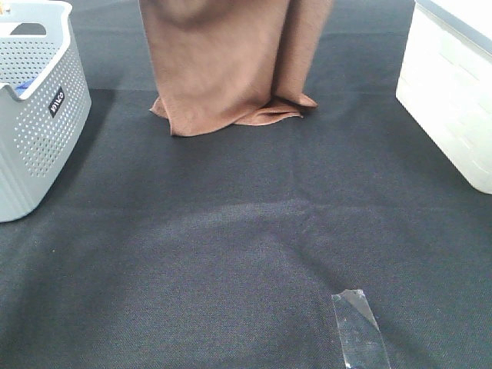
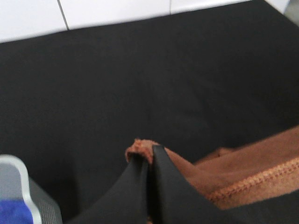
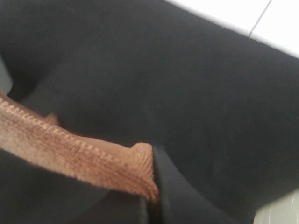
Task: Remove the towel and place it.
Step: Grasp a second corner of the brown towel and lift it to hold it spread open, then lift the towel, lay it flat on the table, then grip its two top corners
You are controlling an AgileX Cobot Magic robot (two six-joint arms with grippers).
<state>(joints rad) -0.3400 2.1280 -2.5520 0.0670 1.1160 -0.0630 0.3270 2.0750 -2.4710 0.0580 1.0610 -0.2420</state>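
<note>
Hanging in folds, the brown plush towel (image 1: 223,61) — hem stitched — pools on the cloth (image 1: 231,254); left gripper (image 2: 150,157) and right gripper (image 3: 152,193) each pinch a hemmed corner.

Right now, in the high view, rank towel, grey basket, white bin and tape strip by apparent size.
1. towel
2. grey basket and white bin: about alike, both cropped by the frame, so unranked
3. tape strip

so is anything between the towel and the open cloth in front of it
Nothing blocks the towel. Only a flat tape strip lies on the cloth nearer the camera; the basket and white bin stand off to either side.
</note>
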